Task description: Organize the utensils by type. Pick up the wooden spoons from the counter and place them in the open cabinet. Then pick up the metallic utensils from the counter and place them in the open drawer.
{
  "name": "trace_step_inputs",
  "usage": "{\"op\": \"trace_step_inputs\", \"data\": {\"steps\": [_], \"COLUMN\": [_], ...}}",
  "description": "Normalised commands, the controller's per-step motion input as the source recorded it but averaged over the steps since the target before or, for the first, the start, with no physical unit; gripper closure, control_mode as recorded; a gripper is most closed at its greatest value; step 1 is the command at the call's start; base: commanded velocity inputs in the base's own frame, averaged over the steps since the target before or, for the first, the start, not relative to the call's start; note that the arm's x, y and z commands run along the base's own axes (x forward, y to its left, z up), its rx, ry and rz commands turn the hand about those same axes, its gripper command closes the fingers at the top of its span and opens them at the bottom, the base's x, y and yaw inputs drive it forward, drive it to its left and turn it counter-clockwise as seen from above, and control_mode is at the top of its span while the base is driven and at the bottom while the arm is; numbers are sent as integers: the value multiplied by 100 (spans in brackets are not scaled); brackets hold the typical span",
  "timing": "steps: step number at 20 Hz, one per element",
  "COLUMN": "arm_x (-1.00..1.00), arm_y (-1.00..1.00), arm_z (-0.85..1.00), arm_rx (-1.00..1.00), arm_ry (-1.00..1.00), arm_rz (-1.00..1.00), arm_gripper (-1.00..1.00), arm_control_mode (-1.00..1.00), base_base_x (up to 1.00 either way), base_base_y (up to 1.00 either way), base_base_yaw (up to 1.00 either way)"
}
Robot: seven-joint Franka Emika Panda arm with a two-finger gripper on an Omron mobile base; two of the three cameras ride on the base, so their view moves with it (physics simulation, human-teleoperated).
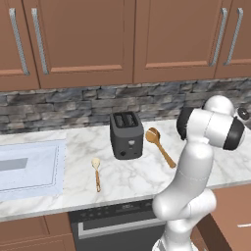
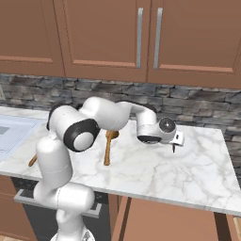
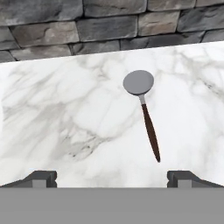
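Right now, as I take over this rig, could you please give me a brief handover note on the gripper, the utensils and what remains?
Gripper: open, holding nothing, above the counter right of the toaster.
Long wooden spoon: on the counter, just right of the toaster.
Short wooden spoon: on the counter, front-left of the toaster.
Metal spoon with dark handle: on the counter ahead of the gripper, near the stone backsplash.
Done: nothing put away.
Left: both wooden spoons to the cabinet, the metal spoon to the drawer.

marble counter [image 1: 127, 176], toaster [image 1: 126, 135], two wooden spoons [image 1: 160, 144], metal spoon [image 3: 144, 109]
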Motion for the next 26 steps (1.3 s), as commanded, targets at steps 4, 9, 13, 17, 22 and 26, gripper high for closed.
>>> {"op": "trace_step_inputs", "data": {"steps": [4, 9, 13, 17, 22, 26], "arm_x": [22, 25, 27, 28, 19, 10], "arm_y": [0, 0, 0, -1, -11, -18], "arm_z": [-4, -12, -8, -7, -16, -19], "arm_rx": [0, 0, 0, 0, 0, 0], "arm_ry": [0, 4, 1, 0, 0, 3], "arm_rz": [0, 0, 0, 0, 0, 0], "arm_gripper": [-100, -100, -100, -100, -100, -100], "arm_control_mode": [-100, -100, -100, -100, -100, -100], "base_base_x": [0, 0, 0, 0, 0, 0], "base_base_y": [0, 0, 0, 0, 0, 0], "base_base_yaw": [0, 0, 0, 0, 0, 0]}}
